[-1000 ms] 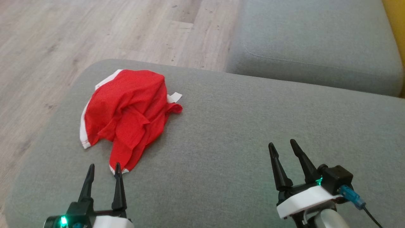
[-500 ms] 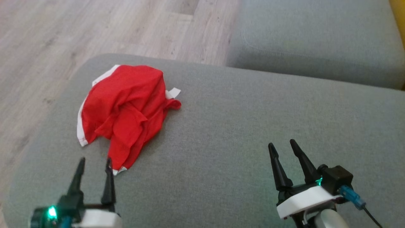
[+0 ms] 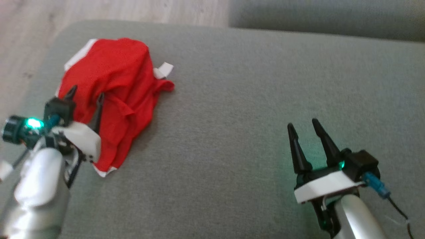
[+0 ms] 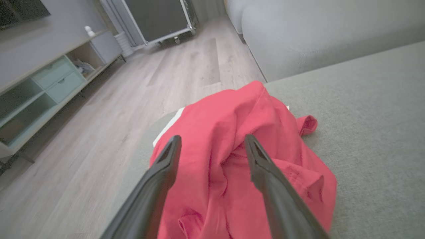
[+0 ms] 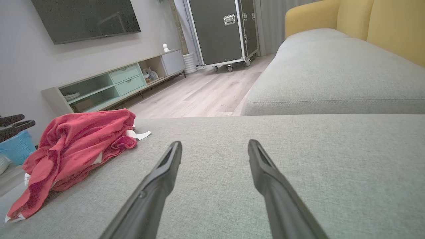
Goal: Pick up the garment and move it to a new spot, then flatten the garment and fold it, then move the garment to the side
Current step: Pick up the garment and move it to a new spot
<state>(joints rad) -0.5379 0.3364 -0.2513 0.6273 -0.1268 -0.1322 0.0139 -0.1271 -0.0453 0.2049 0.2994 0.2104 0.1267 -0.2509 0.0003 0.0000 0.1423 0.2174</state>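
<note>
Two things have changed in the last second. The head has dipped, so the whole scene sits differently in its view. The left gripper has also pushed forward from the near edge of the cushion until it hangs over the garment. The red garment itself looks undisturbed. It lies crumpled in the same heap at about ten o'clock on the cushion, near the corner by the floor, with white trim showing at its edges. To my eye the first step, the pick-up, is about to begin, and nothing has been lifted yet. The left fingers stand as wide as they go, straddling a raised fold on the near side of the heap. They hold nothing, and I cannot tell whether the tips already touch the cloth. The right gripper waits at about four o'clock, well apart from the garment, above bare cushion, its fingers also spread wide and empty.
</note>
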